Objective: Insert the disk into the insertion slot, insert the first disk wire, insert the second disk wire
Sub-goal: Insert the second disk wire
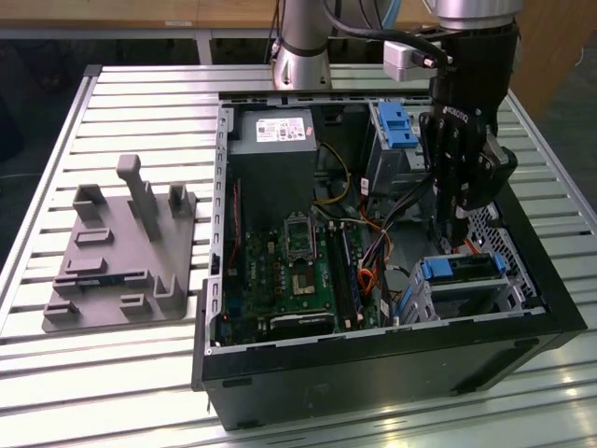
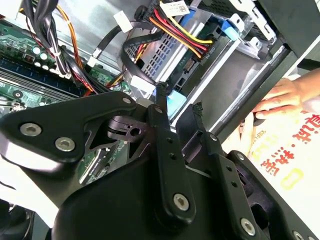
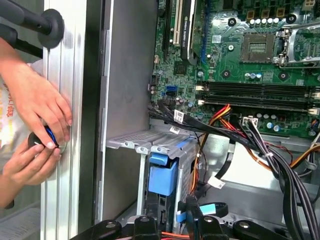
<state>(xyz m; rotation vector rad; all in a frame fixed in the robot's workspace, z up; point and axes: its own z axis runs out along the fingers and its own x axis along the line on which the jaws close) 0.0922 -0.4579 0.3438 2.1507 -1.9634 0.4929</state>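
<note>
1. The gripper [image 1: 454, 245] hangs at the right of the exterior view, pointing down into the open computer case [image 1: 373, 369] just above the drive cage. In the second wrist view its fingers [image 2: 161, 135] stand a little apart, with a narrow gap between the tips
2. Nothing is visibly clamped between them. A pale blue piece [image 2: 172, 107] shows in the gap, but I cannot tell whether the tips touch it or it lies behind them
3. The disk [image 1: 464, 269] lies in the lower right of the exterior view, seated in the insertion slot [image 1: 471, 301] with its blue carrier showing at both ends. By that, the first of the three steps looks done
4. A red, yellow and black wire bundle [image 2: 175, 27] runs across the cage just past the fingertips. I cannot tell whether either disk wire is already plugged in
5. The step in hand is most likely a disk wire. To do it well, I judge that the plug should be held square to the disk's port and pushed straight along it, never at a tilt. The loose cables need to stay out of the fingers' path, and the grip should be light enough not to crush the plug
6. Further out, the motherboard [image 1: 289, 271] fills the case's left half. A person's hands are at the edge of the slatted table [image 1: 112, 373] right beside the case wall, close enough to call for slow motion. A grey fixture [image 1: 121, 252] sits well apart at the exterior view's left
</note>
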